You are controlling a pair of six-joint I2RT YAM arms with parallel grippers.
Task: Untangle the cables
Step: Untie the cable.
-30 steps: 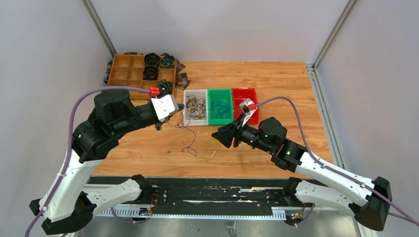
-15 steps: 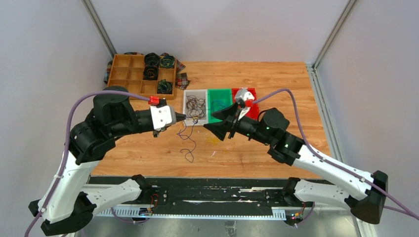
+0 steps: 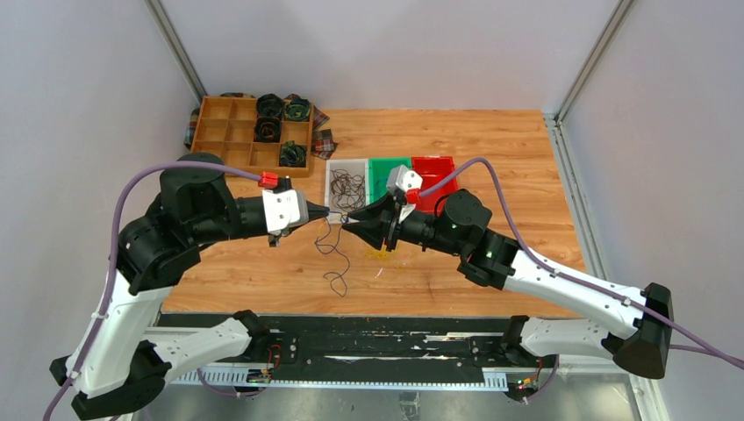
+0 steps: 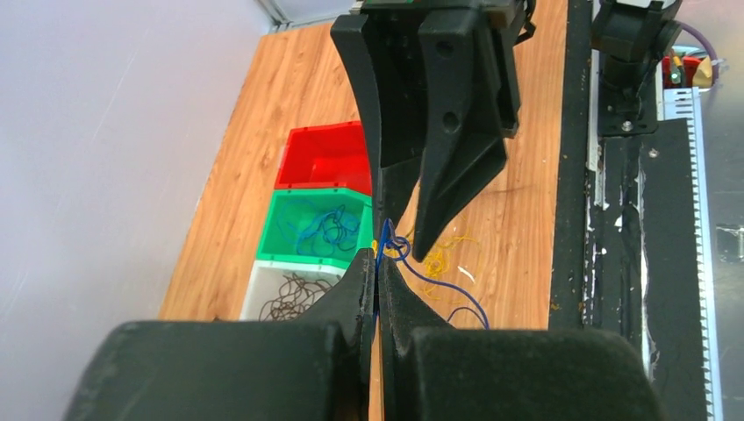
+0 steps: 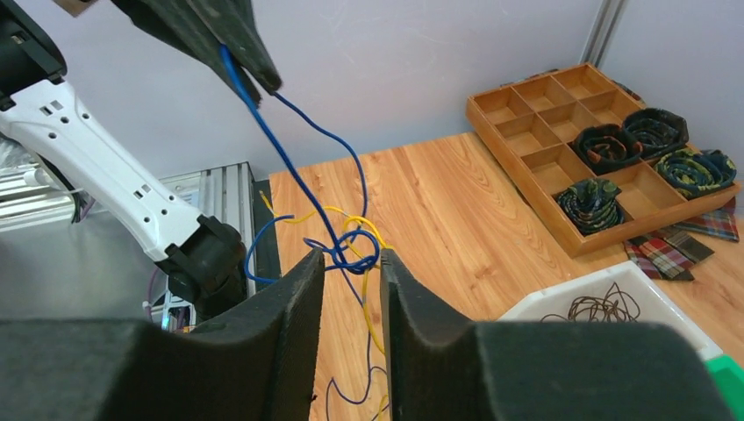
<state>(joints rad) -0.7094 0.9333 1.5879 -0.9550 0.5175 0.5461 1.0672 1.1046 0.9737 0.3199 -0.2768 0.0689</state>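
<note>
Knot of two cables held in the air between both arms.
The left gripper (image 4: pixel 377 263) has its jaws together on the blue cable (image 5: pixel 289 167). The right gripper (image 5: pixel 351 263) has jaws apart on both sides of the knot (image 5: pixel 351 252) with the yellow cable (image 5: pixel 325 210); whether they touch it is hard to tell. Closing on both strands and pulling may tighten the knot, or the thin blue cable may slip out. Loose ends hang to the surface (image 3: pixel 491 149) near the white bin (image 3: pixel 330 184) and could drag.
</note>
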